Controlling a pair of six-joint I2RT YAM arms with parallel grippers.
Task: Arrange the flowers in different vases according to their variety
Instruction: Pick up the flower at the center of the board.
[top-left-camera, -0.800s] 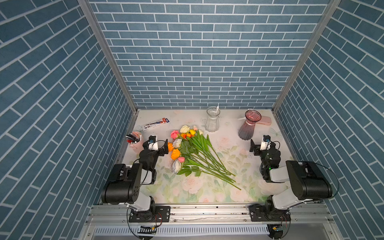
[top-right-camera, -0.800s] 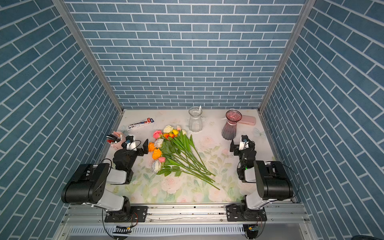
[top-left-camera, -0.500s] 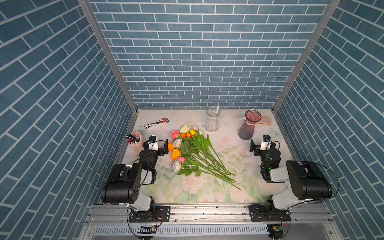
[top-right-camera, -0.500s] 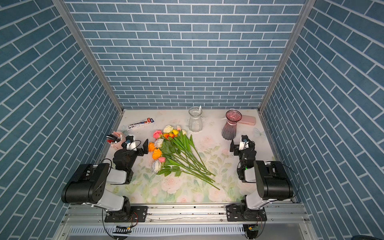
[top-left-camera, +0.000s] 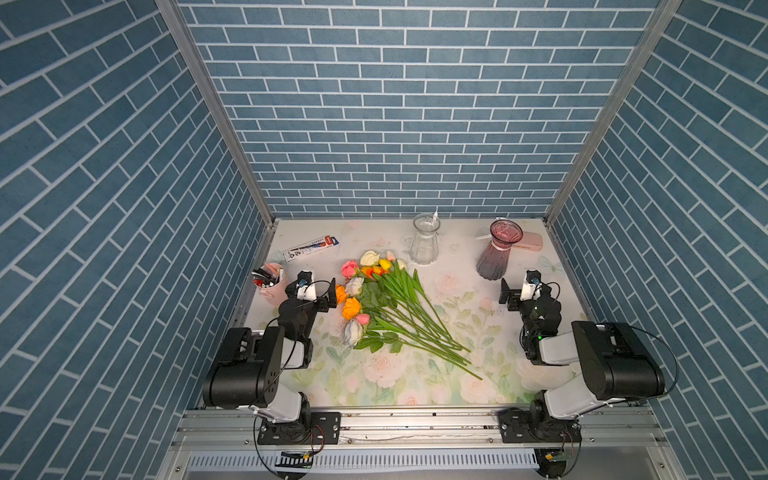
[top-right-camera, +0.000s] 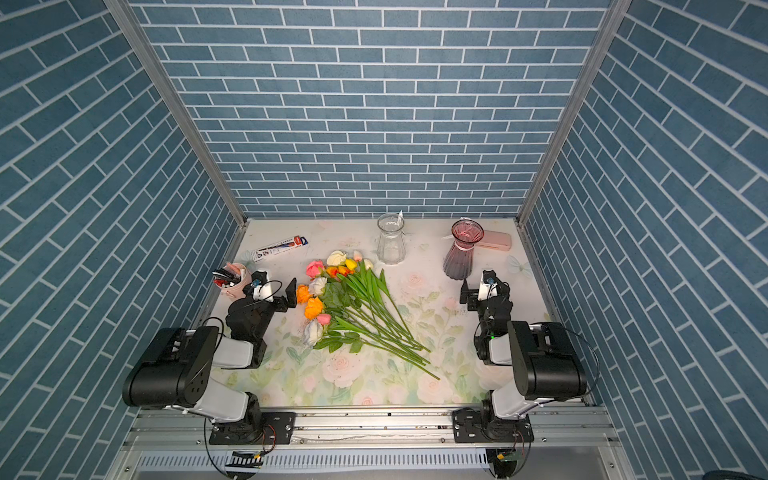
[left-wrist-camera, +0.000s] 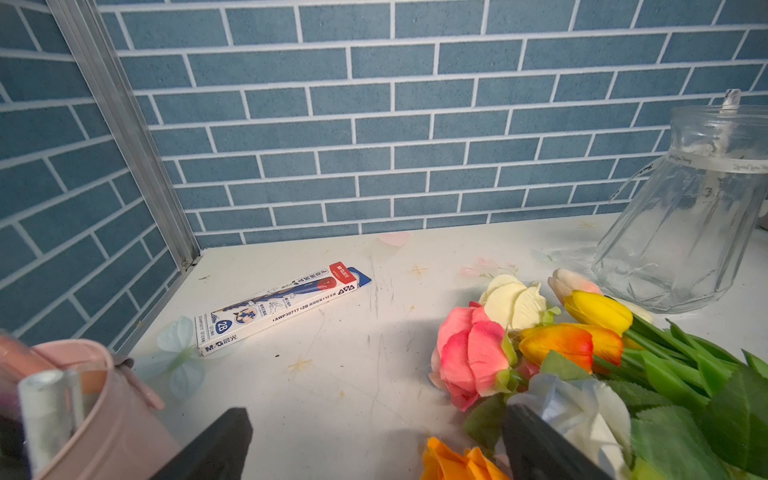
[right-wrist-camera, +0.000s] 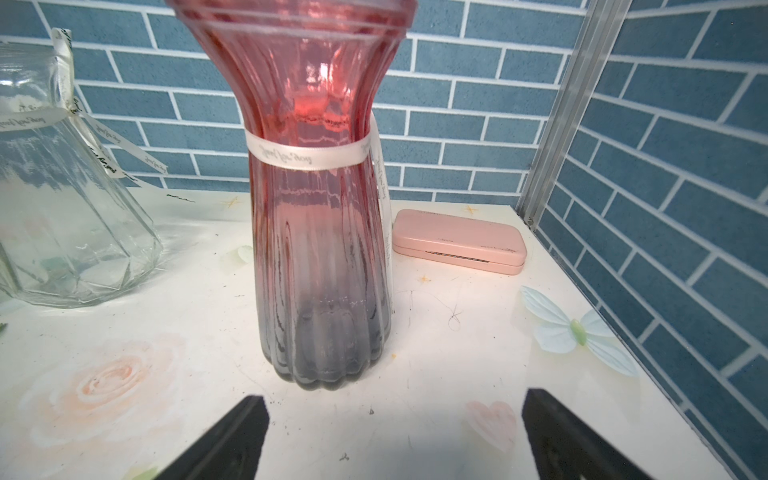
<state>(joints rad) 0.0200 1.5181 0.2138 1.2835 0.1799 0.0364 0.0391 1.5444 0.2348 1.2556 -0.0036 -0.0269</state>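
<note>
On the floral counter (top-left-camera: 457, 266) the flowers (top-left-camera: 386, 307) lie in one loose bunch, heads just beside the left pincer (top-left-camera: 318, 286) with its jaws spread, while the clear vase (top-left-camera: 424, 245) and purple vase (top-left-camera: 496, 255) stand upright behind, the right pincer (top-left-camera: 519, 291), also spread, near the purple one

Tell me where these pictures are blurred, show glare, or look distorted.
Left wrist view: the pink pen cup, close to the lens, is blurred; the pencil box is sharp. Right wrist view: a white glare spot sits high on the purple-pink vase. In both top views the side walls splay outward, and the flowers are sharp.
</note>
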